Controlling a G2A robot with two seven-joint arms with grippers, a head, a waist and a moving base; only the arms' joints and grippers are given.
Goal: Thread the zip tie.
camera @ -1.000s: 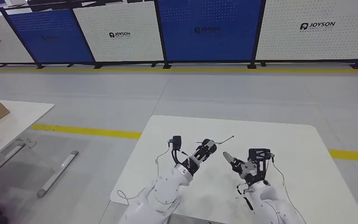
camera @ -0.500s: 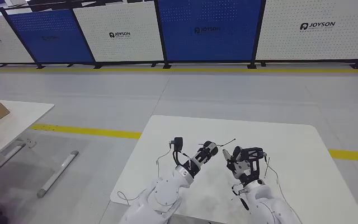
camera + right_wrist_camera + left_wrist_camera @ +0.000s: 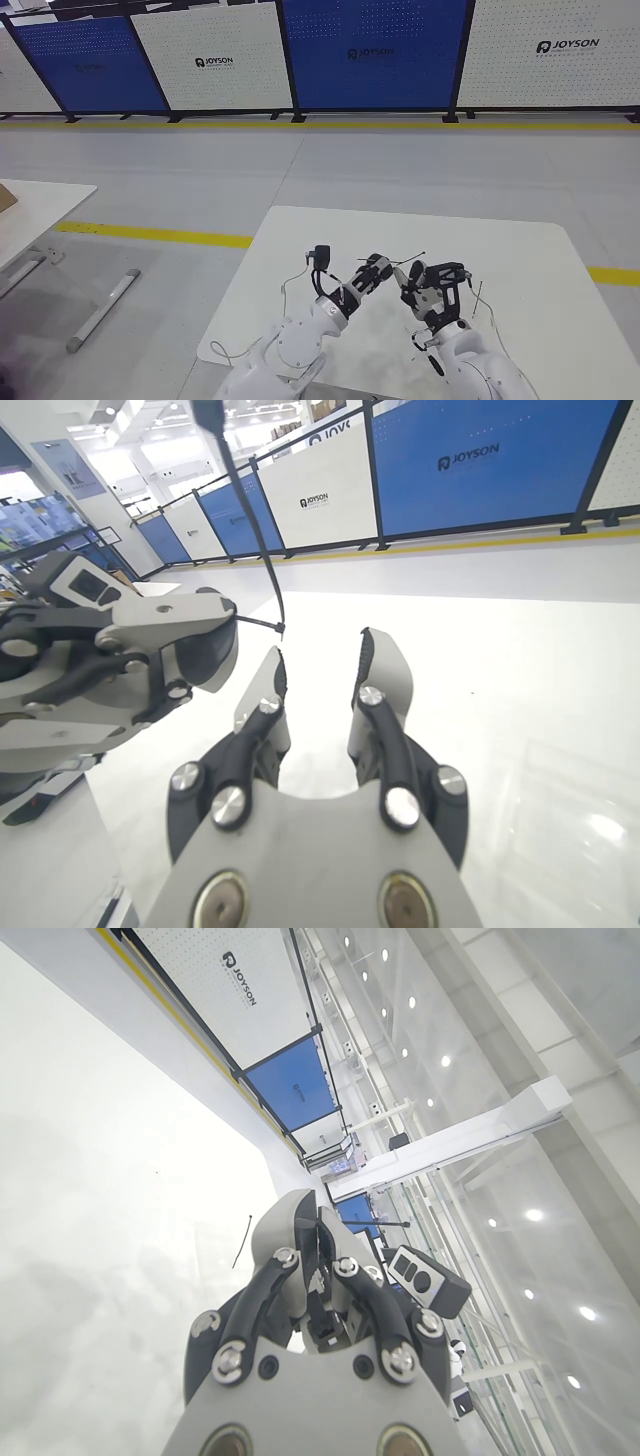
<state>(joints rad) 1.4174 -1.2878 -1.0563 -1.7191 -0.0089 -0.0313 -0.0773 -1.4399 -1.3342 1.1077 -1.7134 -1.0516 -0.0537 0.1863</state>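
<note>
My right gripper (image 3: 412,276) has swung left and now sits just beside the left gripper (image 3: 378,264), its fingers spread apart. The left one is clamped on the zip tie (image 3: 252,520), which juts out toward the right gripper, above the table (image 3: 520,250). I judge I'm lined up to catch its free end.

Grey claw (image 3: 321,641) (black links (image 3: 387,730), silver screws (image 3: 370,696))

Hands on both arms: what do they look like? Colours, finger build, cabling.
Both match: the left hand and right hand have two pale grey curved fingers with black ribbed pads, black linkages with silver screws, and a grey base plate carrying two brass-coloured round inserts. White glossy arms; thin black cables loop at the wrists.
</note>
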